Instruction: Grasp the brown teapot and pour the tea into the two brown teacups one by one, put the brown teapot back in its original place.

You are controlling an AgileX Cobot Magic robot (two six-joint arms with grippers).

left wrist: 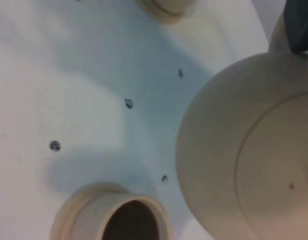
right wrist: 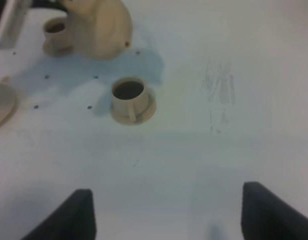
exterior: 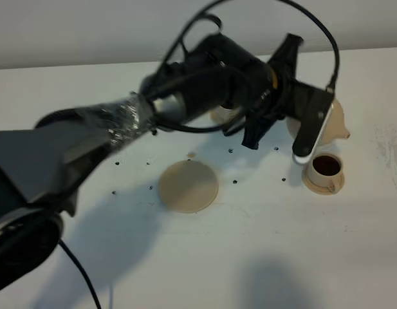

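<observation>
The exterior high view shows the teapot (exterior: 338,122) lifted beside the near cup (exterior: 326,168), which holds dark tea. The left gripper (exterior: 301,119) is clamped on the teapot's handle. The big saucer (exterior: 188,186) sits bare on the table (exterior: 249,257). The right gripper (right wrist: 166,210) is spread wide, holding nothing.
</observation>
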